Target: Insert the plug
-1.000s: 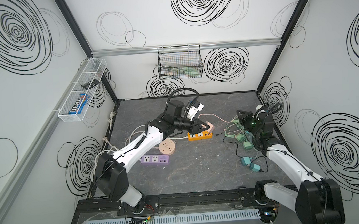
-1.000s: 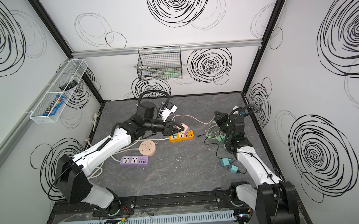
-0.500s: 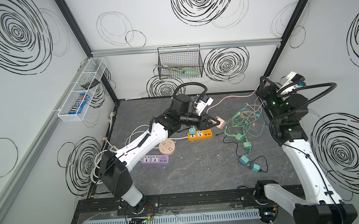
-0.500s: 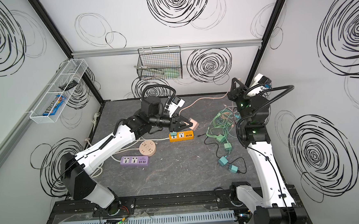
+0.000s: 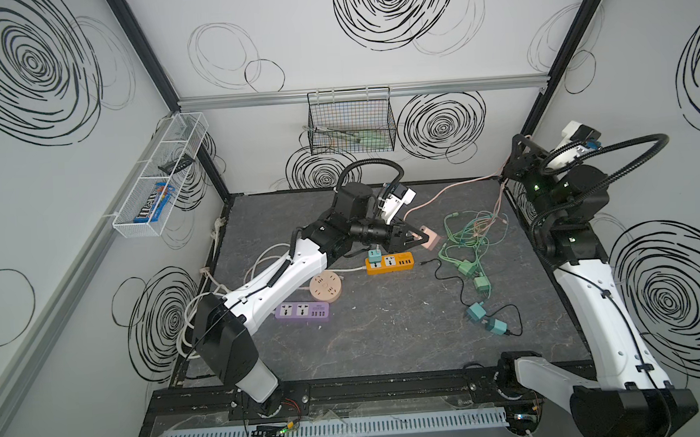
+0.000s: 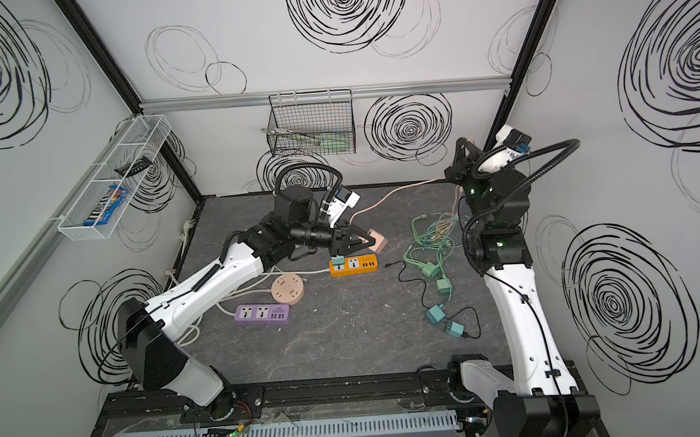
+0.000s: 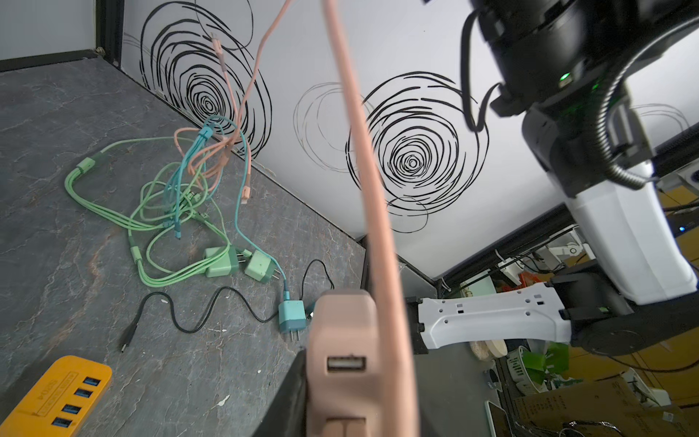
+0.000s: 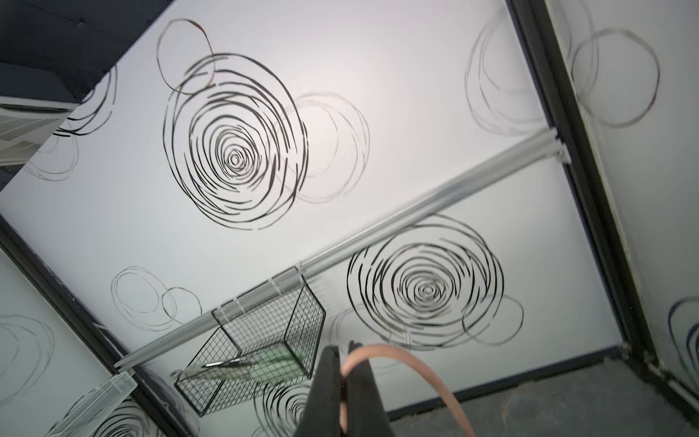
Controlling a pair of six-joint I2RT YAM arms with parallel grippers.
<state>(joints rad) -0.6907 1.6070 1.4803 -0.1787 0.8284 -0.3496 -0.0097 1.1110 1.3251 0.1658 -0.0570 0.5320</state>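
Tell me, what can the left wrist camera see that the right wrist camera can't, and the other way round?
Only the left wrist view shows the pink plug held up close, the orange power strip, the tangle of green cables and the teal charger. Only the right wrist view shows the wire basket on the wall and the right arm's fingers pinched shut. Both show the pink cable and the swirl-painted walls.

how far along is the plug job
Done: pink plug is off the table; a teal plug already sits in the orange strip. In hand: left gripper holds the pink plug near the strip, right gripper pinches its cable up high. Left: seat the pink plug in a free socket.
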